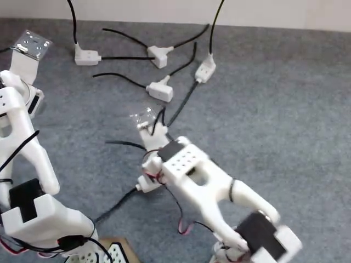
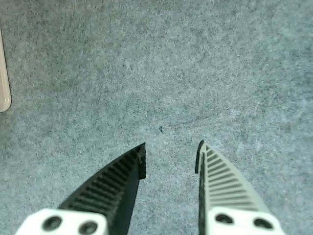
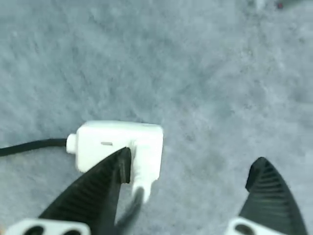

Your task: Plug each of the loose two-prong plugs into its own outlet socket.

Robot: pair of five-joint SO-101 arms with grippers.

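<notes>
My left end effector (image 2: 171, 152) hangs partly open over the grey worktop (image 2: 161, 63), with nothing between its fingers. Further right, my right end effector (image 3: 193, 159) is spread wide and grips nothing. A white outlet socket with a plug (image 3: 120, 147) in it lies flat on the worktop just beside its dark finger, which hides part of the body. The socket's long axis follows its black cable (image 3: 29, 146). The plug's prongs are out of sight in the socket.
</notes>
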